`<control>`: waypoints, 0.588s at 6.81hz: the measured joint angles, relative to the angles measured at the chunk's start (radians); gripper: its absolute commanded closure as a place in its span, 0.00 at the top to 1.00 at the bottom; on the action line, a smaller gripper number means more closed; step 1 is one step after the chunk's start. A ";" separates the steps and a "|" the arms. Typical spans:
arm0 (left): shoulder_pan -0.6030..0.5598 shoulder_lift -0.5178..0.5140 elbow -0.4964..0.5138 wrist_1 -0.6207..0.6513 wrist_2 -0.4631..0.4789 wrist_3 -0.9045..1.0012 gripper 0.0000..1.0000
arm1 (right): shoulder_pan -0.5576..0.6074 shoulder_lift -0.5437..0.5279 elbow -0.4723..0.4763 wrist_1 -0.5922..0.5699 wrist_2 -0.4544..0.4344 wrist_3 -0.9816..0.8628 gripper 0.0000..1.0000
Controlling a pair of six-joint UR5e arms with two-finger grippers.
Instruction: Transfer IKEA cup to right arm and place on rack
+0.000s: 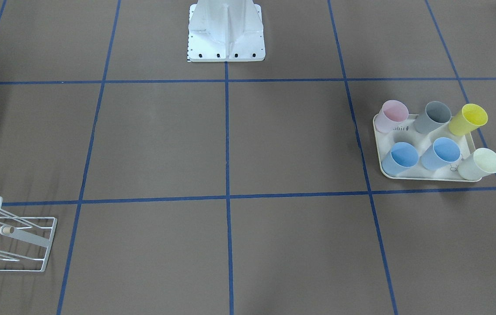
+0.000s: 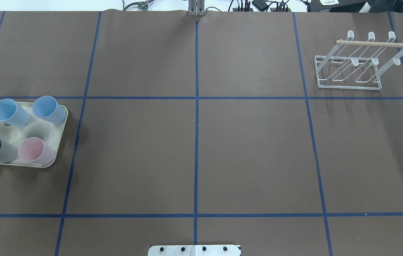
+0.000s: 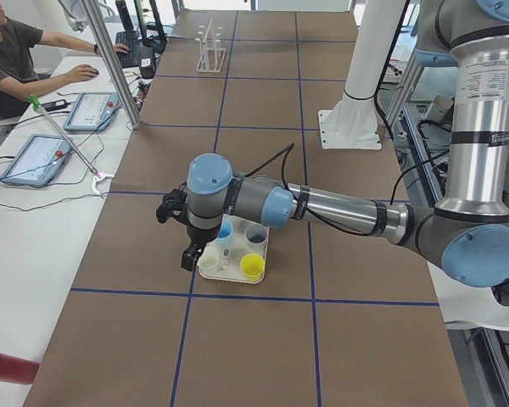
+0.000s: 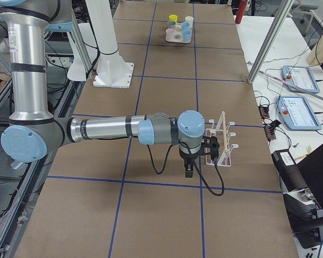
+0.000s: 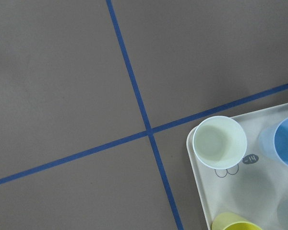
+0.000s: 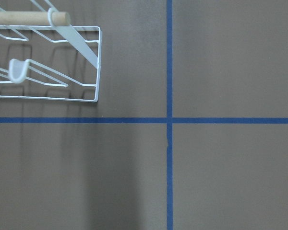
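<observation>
Pale, near-white plastic marks the pale cup (image 5: 219,142) at one corner of the cream tray (image 5: 216,196). It stands upright with its mouth up, on the tray's printed face. In the same row stand a blue cup (image 1: 441,153) next to it and a second blue cup (image 1: 401,158) at the row's other end. The tray's other row holds the yellow cup (image 1: 469,119), level with the pale one, then the grey cup (image 1: 434,116) and the pink cup (image 1: 392,114). All six are upright on the tray.

The left tool (image 3: 189,254) hangs pointing down over the tray's edge on the pale cup's side. It shows only from the side, so I cannot tell how far its fingers are parted, but they grip nothing.

The rack (image 1: 33,238), white wire with upturned prongs and a wooden rod (image 2: 375,43) through it, sits well apart from the tray at the opposite end of the counter (image 2: 251,153). The right tool (image 4: 187,167) points down there, far from the tray and just beside the rack. It too shows only from the side, so I cannot tell how its fingers stand.

Blue tape (image 2: 196,142) marks the brown counter in squares, and one crossing lies just off the tray's corner by the pale cup. The robot's white base plate (image 1: 226,43) stands well apart from the tray at the counter's long edge.
</observation>
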 measured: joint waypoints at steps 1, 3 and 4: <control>0.005 -0.014 -0.001 -0.018 -0.005 -0.001 1.00 | -0.016 0.013 0.010 0.000 -0.002 0.000 1.00; 0.009 -0.024 0.061 -0.097 -0.012 -0.007 1.00 | -0.040 0.031 0.049 0.001 0.006 0.002 1.00; 0.019 -0.023 0.111 -0.165 -0.013 -0.051 1.00 | -0.049 0.037 0.082 -0.001 0.010 0.002 1.00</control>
